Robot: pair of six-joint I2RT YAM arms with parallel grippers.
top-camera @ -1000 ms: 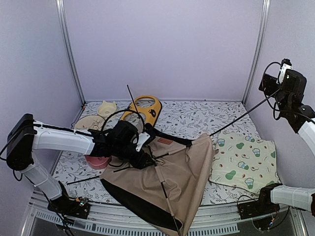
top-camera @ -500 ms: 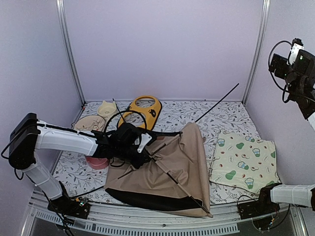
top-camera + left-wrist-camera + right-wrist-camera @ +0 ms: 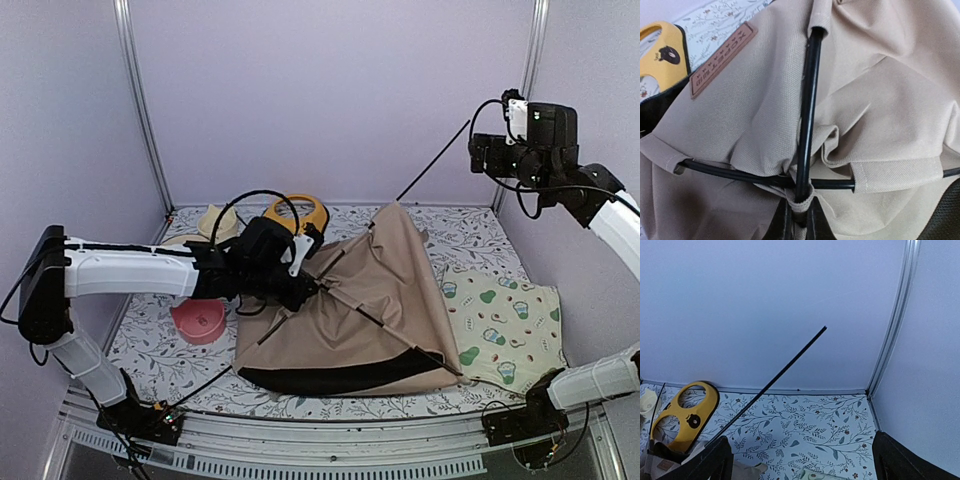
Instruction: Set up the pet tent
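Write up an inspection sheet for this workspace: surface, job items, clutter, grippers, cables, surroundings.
Surface: floral-print table cover, lying flat.
Job's things: pet tent partly up, sagging on the table, black poles crossing over it; one pole end pokes up to the right.
Clutter: yellow feeder behind the tent; pink bowl and cream bowl to its left; printed mat to its right.
Grippers: left gripper at the tent's pole crossing, jaws shut, apparently gripping it; right gripper high in the air, jaws wide, empty.
Cables: black cable loop arching above the left wrist.
Surroundings: lavender walls, metal corner posts.
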